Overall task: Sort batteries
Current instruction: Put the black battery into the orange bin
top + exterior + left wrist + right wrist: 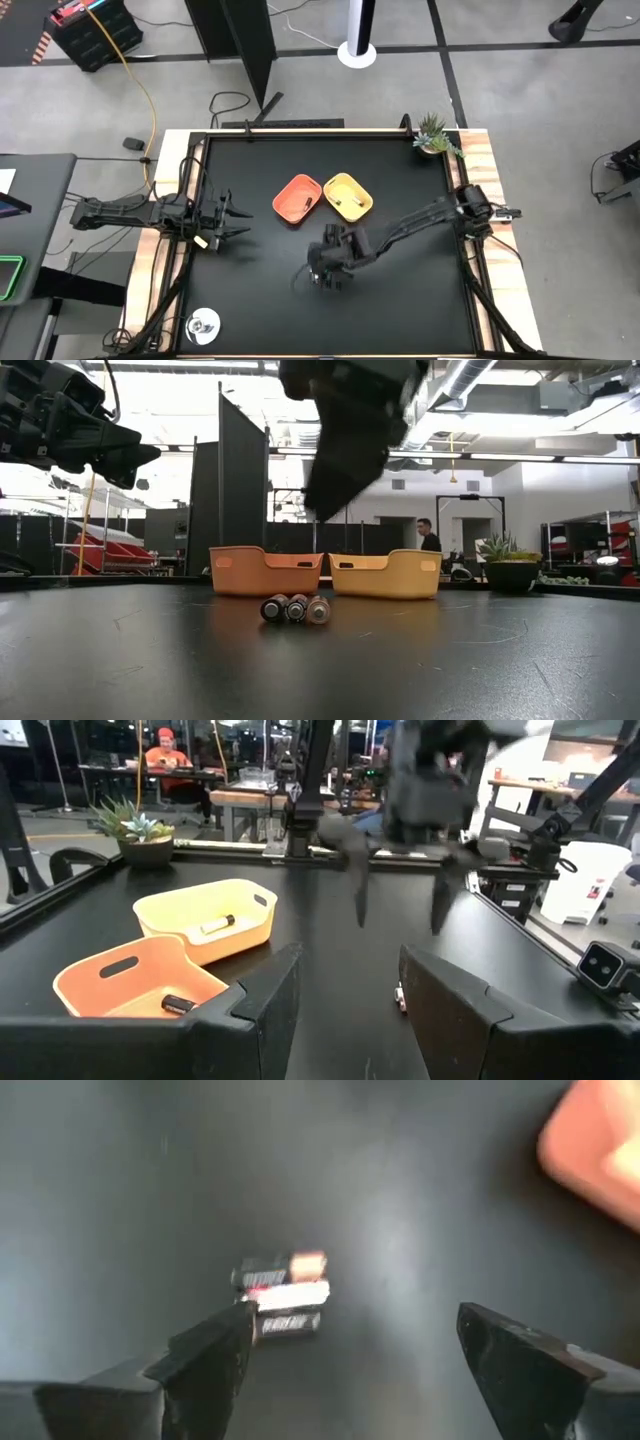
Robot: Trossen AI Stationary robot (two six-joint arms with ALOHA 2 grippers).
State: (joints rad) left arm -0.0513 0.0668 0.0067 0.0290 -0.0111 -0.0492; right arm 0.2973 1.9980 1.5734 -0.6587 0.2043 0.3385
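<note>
Three small batteries lie side by side on the black table, in front of the orange tray and the yellow tray. The right wrist view shows these batteries below and ahead of my open right gripper, which hovers above them with its fingers pointing down. One battery lies in the orange tray and another battery in the yellow tray. My left gripper waits open near the table's left edge, off the table.
A potted plant stands at the table's far right corner. A round silvery object sits at the near left corner. Bare black table lies between the left gripper and the trays. People show in the room beyond the table.
</note>
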